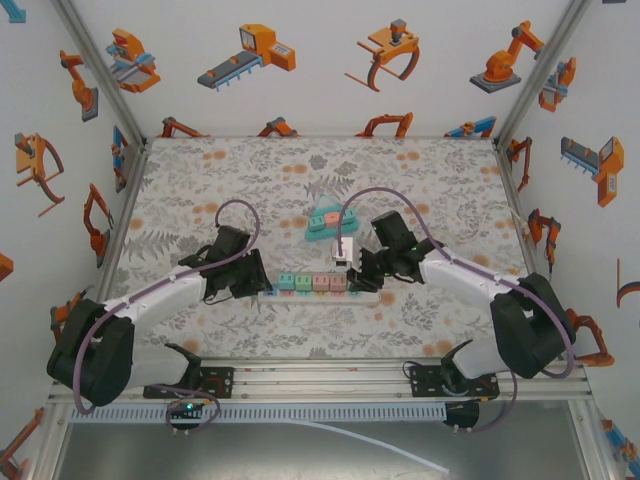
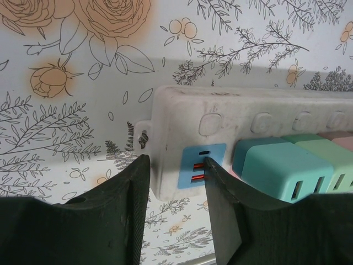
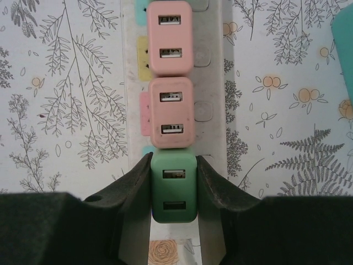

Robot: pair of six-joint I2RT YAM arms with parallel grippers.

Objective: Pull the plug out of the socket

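The right claw [image 3: 174, 165] squeezes the green plug [image 3: 174, 190], which is not pulled out yet. The left claw [image 2: 176, 165] grips the power strip [image 2: 248, 110].

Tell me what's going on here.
Two robot arms are working on a power strip lying on the table. The left jaws are shut on the end of the power strip, apparently bracing it. The right jaws are shut on the green plug, which looks seated in line with two pink plugs. It has not been pulled out yet.
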